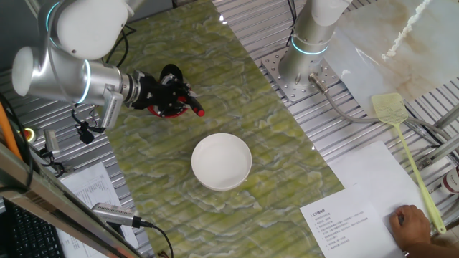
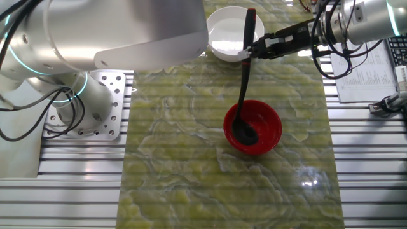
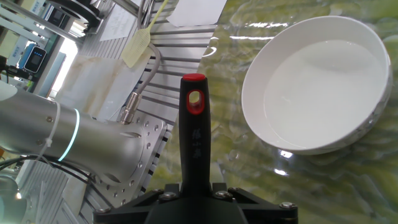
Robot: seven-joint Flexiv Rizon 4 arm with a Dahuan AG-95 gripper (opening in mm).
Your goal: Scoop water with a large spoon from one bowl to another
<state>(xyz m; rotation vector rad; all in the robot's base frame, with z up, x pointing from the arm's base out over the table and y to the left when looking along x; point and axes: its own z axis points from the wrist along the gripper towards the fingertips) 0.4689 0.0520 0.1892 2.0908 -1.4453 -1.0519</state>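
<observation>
**Ladle head in red bowl, 1st scoop not lifted yet**

We have the gripper (image 2: 249, 51) pinching the large spoon (image 2: 243, 95) high on its handle, jaws pressed on both sides well below the red tip. Hand view confirms: the handle runs straight out between the jaws, red tip with a hang hole at the far end.

Landmark = red bowl (image 2: 269, 121). The spoon's head sits inside it, low on the side nearest the arm's base plate. The white bowl (image 2: 222, 38) is beyond the red bowl, apart from it, with the spoon's handle tip reaching over its rim in the other fixed view. Yellow-green fly swatter (image 1: 405, 147) lies well away, off the mat.

Look: black round deep head, long thin black handle. We can't make out the water in the red bowl; the white bowl looks glossy inside, level unclear.

Risks, our read:
- Grip is far from the head, so a fast lift could swing the head and slop water onto the mat.
- Handle could rotate in the jaws under load, tipping the head early.
- Dragging the head up the wall could shove or tip the red bowl.
</observation>
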